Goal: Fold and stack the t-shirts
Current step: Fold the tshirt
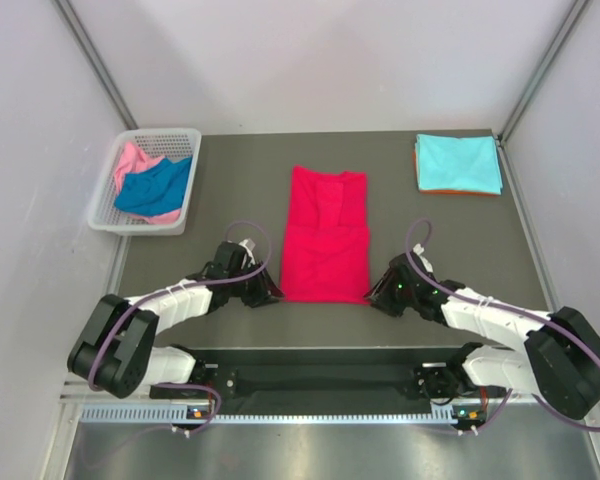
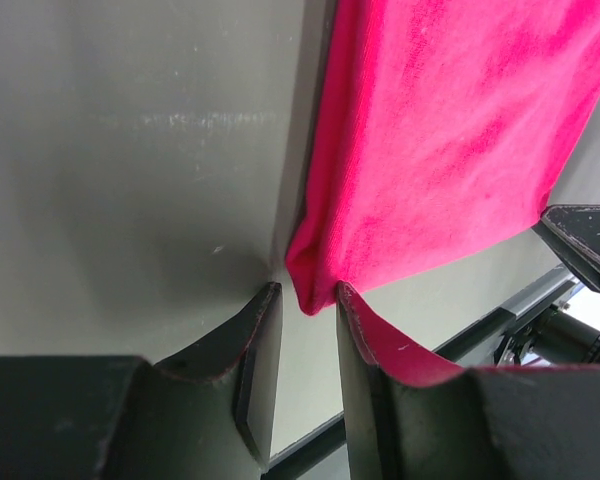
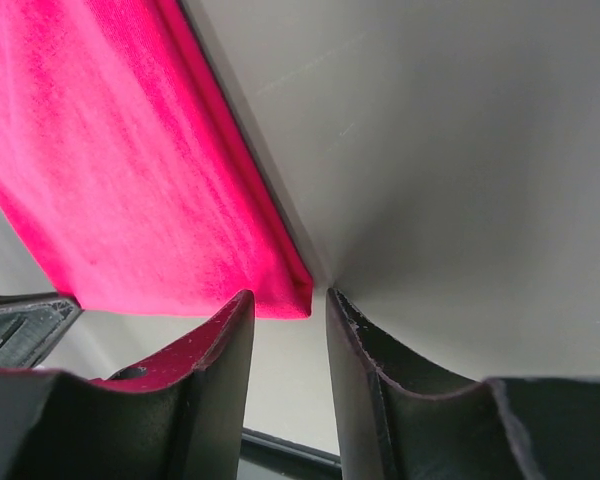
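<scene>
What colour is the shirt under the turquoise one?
Orange; the shirt shows only an edge, top view.

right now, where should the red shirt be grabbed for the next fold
Probably its two near corners, coming from the near edge. The red shirt lies flat as a long strip, and each corner sits at the open tips of the left gripper and right gripper.
</scene>
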Available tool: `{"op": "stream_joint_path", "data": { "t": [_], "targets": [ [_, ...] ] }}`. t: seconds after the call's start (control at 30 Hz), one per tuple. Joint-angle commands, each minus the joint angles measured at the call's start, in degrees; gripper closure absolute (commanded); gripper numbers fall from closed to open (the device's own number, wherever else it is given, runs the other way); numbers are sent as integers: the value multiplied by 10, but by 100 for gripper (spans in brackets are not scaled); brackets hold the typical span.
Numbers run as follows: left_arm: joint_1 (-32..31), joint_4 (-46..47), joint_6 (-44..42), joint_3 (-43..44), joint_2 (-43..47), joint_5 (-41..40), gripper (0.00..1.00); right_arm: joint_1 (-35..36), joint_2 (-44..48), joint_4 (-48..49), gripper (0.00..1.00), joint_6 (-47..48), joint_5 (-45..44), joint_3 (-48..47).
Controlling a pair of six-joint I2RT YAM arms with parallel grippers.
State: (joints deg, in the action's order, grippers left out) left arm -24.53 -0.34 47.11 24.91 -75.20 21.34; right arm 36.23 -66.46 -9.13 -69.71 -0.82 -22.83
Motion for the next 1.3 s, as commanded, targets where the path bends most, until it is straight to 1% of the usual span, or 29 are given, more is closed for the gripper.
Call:
{"op": "stream_joint_path", "data": {
  "t": [0.0, 0.33, 0.37, 0.4, 0.47, 0.5, 0.53, 0.67, 0.73, 0.8, 0.97, 1.07, 1.1, 1.17, 1.23, 1.27],
  "targets": [
    [-4, 24, 10, -5, 10, -7, 66, 14, 2, -18, 64, -8, -19, 18],
    [-10, 37, 17, -3, 6, -9, 68, 24, 9, -16, 65, -24, -30, 26],
    [-10, 39, 17, -2, 3, -10, 69, 23, 8, -16, 66, -24, -31, 26],
    [-10, 41, 17, -1, -1, -8, 75, 23, 6, -14, 68, -23, -32, 27],
    [-10, 48, 17, 1, -6, -3, 87, 23, 7, -14, 81, -17, -36, 26],
    [-10, 46, 16, 3, -9, -4, 97, 23, 9, -16, 88, -13, -38, 26],
    [-10, 44, 12, 9, -10, -8, 100, 23, 14, -23, 100, -9, -46, 26],
    [-11, 9, 2, 20, 8, -16, 100, 24, 45, -38, 100, 26, -56, 19],
    [-13, 6, 3, 21, 36, -9, 100, 24, 65, -46, 100, 34, -59, 15],
    [-22, -34, 6, 22, 69, -23, 100, 26, 78, -61, 100, 42, -64, 12],
    [-44, -94, -1, 37, 113, -60, 100, 45, 118, -93, 100, 55, -74, 15],
    [-61, -115, 7, 38, 131, -68, 100, 67, 146, -116, 100, 51, -85, 15],
    [-74, -121, 10, 38, 140, -74, 100, 76, 169, -121, 100, 50, -90, 12],
    [-99, -148, 22, 42, 158, -80, 100, 110, 194, -138, 100, 45, -115, 5],
    [-118, -176, 38, 56, 174, -103, 100, 144, 222, -177, 100, 35, -142, -26],
    [-126, -200, 41, 63, 182, -111, 100, 154, 229, -222, 100, 26, -172, -40]
  ]
}}
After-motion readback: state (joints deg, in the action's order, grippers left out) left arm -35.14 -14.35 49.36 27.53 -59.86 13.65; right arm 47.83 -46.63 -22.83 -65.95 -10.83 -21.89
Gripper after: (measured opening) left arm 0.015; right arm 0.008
